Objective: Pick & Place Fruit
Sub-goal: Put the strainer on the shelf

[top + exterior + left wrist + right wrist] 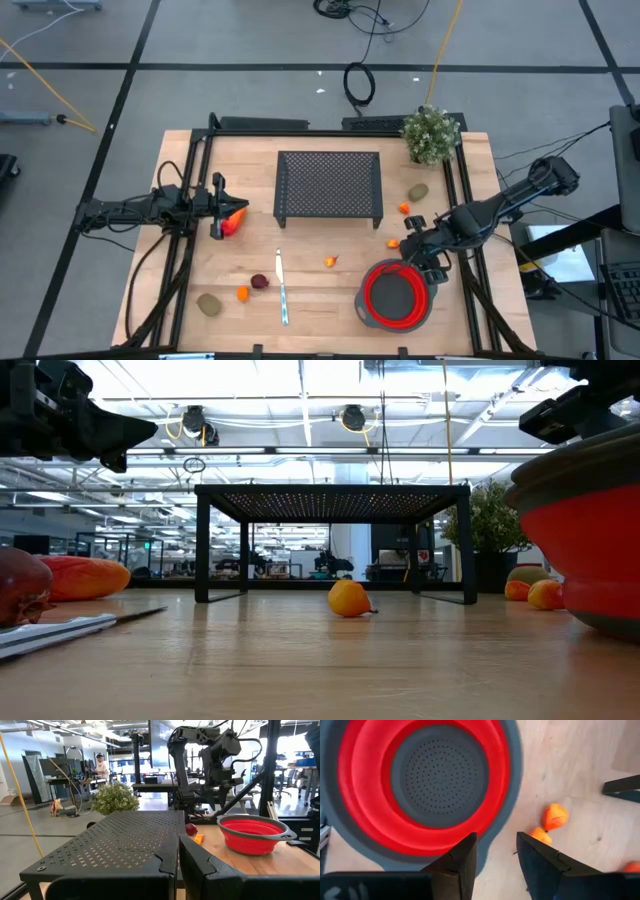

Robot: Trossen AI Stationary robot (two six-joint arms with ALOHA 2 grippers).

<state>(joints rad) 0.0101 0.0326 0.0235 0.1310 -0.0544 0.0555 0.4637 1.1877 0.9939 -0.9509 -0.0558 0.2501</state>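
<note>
Your left tool (222, 210) is sitting at the table's (320, 300) left side, high above the big red-orange fruit (234, 221); fingers (165, 865) are showing only a narrow gap in the left wrist view, not clamped on anything. It is not touching that fruit.

Your right tool (418, 240) is hovering at the upper edge of the red bowl (398, 295), fingers (462, 857) apart and gripping nothing.

Fruit is lying scattered on the table:
- a small orange piece (330, 261) mid-table, in front of the black mesh rack (329, 186)
- a dark red piece (259, 282) beside the knife (282, 290), with another orange piece (242, 293) and a kiwi (209, 304) to its left
- a second kiwi (418, 191) and an orange piece (404, 208) near the potted plant (431, 133)
- one more orange piece (393, 243) just beside the right tool

Nothing is showing inside the bowl in the right wrist view.
</note>
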